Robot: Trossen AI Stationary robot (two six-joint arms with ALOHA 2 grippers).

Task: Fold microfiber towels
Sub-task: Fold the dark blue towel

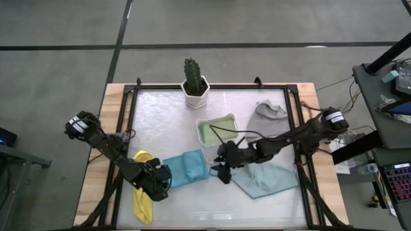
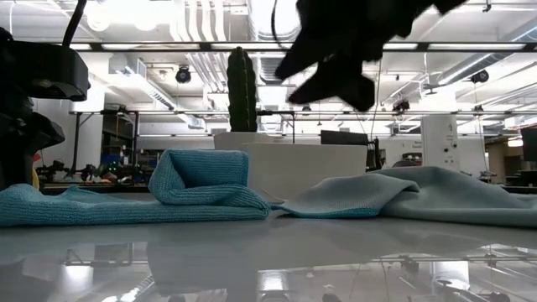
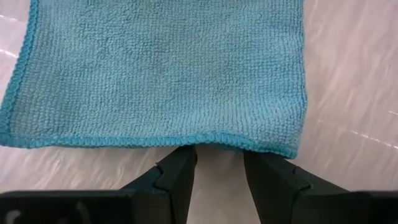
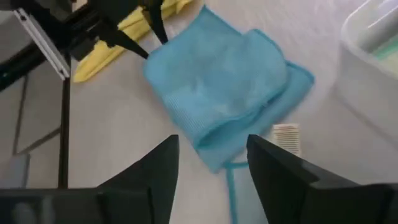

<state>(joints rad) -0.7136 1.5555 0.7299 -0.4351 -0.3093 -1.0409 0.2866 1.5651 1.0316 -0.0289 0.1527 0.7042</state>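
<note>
My right pincer (image 4: 211, 165) hangs well above the table with its jaws spread and nothing between them, right beside the bright blue towel (image 1: 186, 168), which lies partly folded over itself near the table's front. My left pincer (image 3: 217, 177) sits at that towel's opposite hem, its fingers parted, both on the same side of the edge, beside the yellow towel (image 1: 142, 192).

Dark jointed arms, black fingers (image 4: 155, 180), seemingly matte
</note>
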